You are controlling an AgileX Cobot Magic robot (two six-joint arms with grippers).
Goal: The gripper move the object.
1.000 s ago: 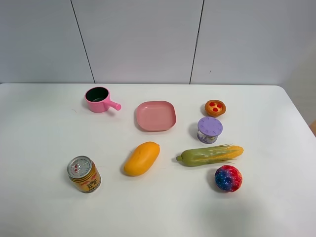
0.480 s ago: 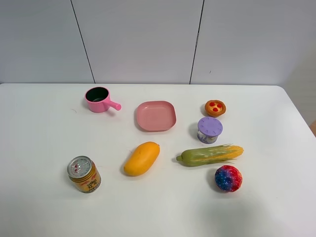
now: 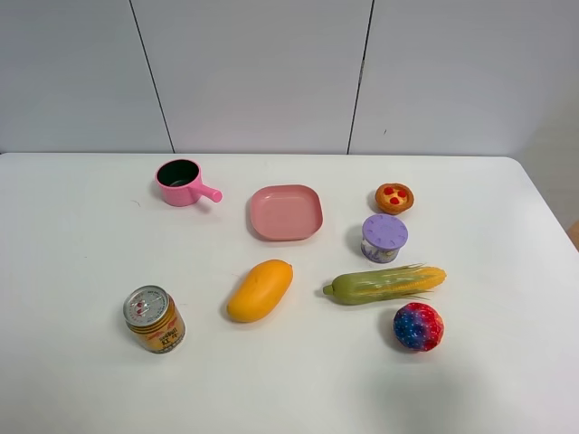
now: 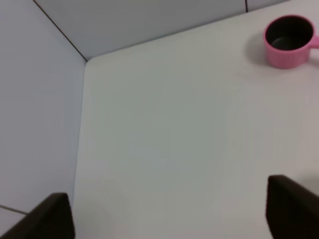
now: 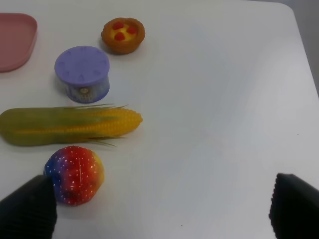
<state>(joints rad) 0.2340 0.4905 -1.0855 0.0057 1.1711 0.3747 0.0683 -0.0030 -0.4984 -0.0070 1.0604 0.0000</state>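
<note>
The toy corn cob [image 3: 384, 284] lies on the white table, right of centre, green husk end to the left and yellow kernels to the right. It also shows in the right wrist view [image 5: 67, 126]. My right gripper [image 5: 162, 209] is open, its black fingertips [image 5: 27, 209] wide apart, above the table near the corn and apart from it. My left gripper [image 4: 169, 211] is open and empty over the bare far-left corner of the table. Neither arm shows in the exterior high view.
An orange-yellow mango [image 3: 260, 289] lies left of the corn. A red-blue ball [image 3: 418, 326], a purple-lidded tub [image 3: 384, 238] and a small tart [image 3: 394, 197] lie around the corn. A pink plate [image 3: 286, 212], a pink pot [image 3: 182, 183] and a can [image 3: 154, 318] are further left.
</note>
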